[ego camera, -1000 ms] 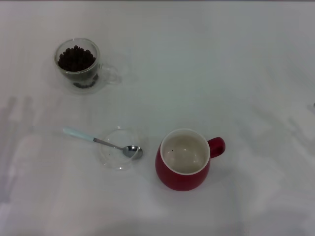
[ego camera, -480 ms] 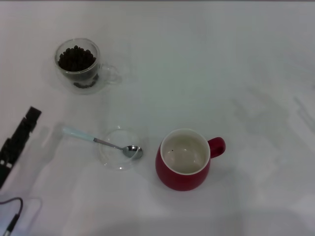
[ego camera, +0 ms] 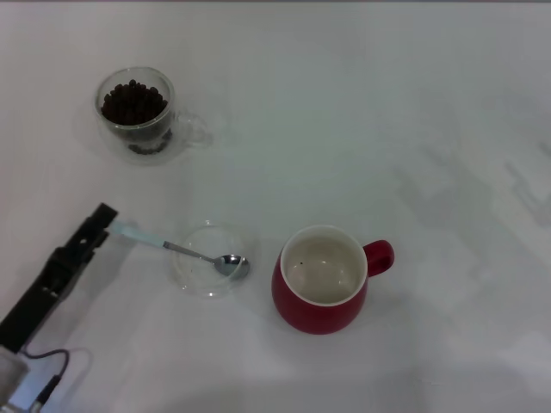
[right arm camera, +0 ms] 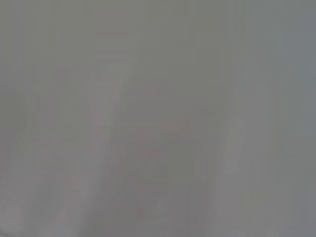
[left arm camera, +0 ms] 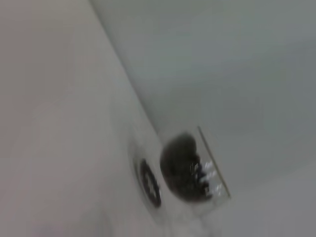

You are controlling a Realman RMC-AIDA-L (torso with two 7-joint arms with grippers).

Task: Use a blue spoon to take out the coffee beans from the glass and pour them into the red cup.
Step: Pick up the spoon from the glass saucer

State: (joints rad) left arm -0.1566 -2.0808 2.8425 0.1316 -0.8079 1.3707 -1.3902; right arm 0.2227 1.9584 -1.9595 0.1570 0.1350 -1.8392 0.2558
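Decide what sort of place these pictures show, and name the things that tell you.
Probably a robot test bench rather than a kitchen: a plain white table holds only staged props, a glass of coffee beans, a blue spoon and a red cup, with the left gripper reaching in.

My head cam looks steeply down on the white table [ego camera: 362,112], whole layout in frame, my left gripper [ego camera: 96,222] entering from the lower left. My left wrist cam sits low and close, tilted, facing the glass [left arm camera: 190,170] of coffee beans [left arm camera: 180,165]; head view shares it, upper left [ego camera: 138,114]. My right wrist cam shows only blank surface.
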